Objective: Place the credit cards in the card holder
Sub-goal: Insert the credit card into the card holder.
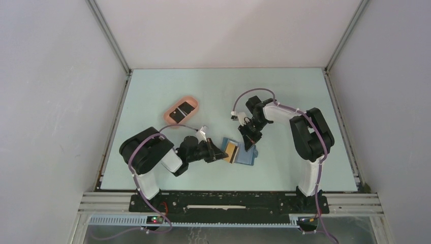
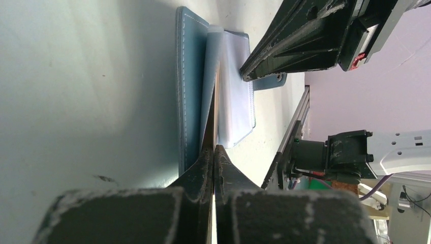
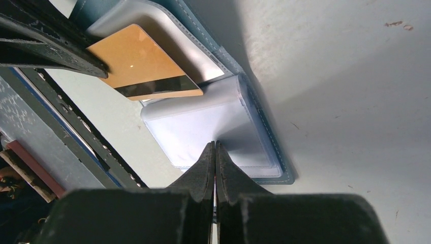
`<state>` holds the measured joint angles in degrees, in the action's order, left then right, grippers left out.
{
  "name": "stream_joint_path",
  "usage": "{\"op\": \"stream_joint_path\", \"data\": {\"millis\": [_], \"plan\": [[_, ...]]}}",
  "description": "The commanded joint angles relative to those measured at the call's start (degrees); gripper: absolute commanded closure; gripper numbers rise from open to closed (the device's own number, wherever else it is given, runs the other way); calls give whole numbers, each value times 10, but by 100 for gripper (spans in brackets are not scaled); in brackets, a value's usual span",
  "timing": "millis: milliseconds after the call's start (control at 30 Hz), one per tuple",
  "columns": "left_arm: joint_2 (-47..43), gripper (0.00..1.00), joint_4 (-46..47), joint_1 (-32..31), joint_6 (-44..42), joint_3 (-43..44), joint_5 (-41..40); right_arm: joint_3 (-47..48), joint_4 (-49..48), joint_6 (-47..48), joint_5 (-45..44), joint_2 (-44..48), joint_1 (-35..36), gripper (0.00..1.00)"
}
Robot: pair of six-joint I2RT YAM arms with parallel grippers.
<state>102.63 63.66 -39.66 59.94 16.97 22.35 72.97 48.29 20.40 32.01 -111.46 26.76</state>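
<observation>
Left arm: folded low, forearm stretched out to the right. Left pincer (image 1: pixel 222 152) turned on its side, jaws clamped flat on the edge of the orange card (image 3: pixel 137 66).

Right arm: elbow raised, reaching in leftward, wrist pitched steeply down. Right pincer (image 1: pixel 249 146) tips pressed together, pointing downward.

Pincers close, not touching.

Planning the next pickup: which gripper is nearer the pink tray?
Left. The left gripper, holding the orange card, is below-right of the pink tray in top view; the right gripper sits farther right, at the card holder.
</observation>
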Motion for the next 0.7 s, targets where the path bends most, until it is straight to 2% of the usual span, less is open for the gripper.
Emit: {"op": "stream_joint_path", "data": {"millis": [0,667], "plan": [[-18,100,-24,4,-24,29,16,22,7,16,-20,-5,7,97],[-65,100,-193,7,-91,83,36,23,6,16,-29,-6,8,96]]}}
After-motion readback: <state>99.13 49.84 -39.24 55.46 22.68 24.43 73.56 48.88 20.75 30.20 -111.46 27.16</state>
